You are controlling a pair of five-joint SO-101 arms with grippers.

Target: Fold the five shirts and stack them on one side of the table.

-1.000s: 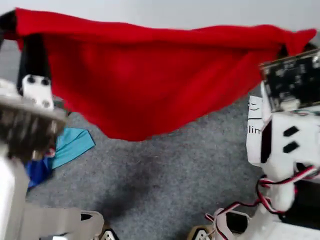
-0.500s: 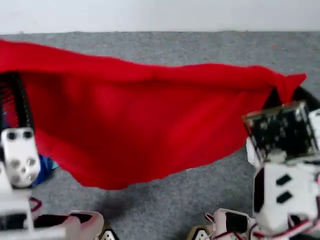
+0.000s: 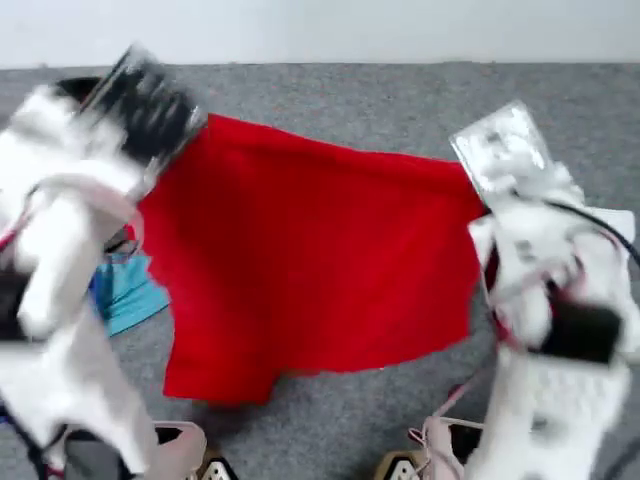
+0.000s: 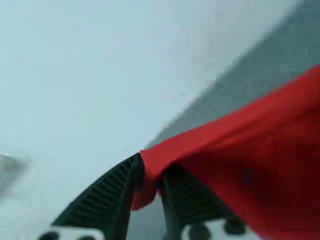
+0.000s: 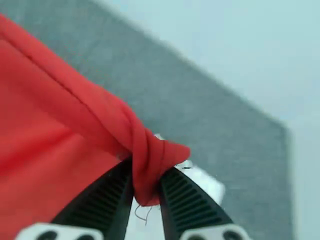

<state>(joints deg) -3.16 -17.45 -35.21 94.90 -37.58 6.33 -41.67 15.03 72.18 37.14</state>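
A red shirt (image 3: pixel 310 260) hangs stretched between both arms over the grey table (image 3: pixel 350 95), its lower hem near the front edge. In the left wrist view my left gripper (image 4: pixel 149 186) is shut on one bunched upper corner of the red shirt (image 4: pixel 240 150). In the right wrist view my right gripper (image 5: pixel 145 189) is shut on the twisted opposite corner of the red shirt (image 5: pixel 60 150). In the high view the left arm (image 3: pixel 90 170) covers the shirt's left corner and the right arm (image 3: pixel 530 230) covers its right corner.
Teal and blue cloth (image 3: pixel 125 290) lies on the table at the left, partly under the left arm. A white cloth (image 5: pixel 205 182) lies on the table at the right, by the right arm. The far strip of grey table along the white wall (image 3: pixel 320 30) is bare.
Both arms have swung down and away from the high camera, carrying the red shirt from up close to the lens to low over the table. Both grips have held.
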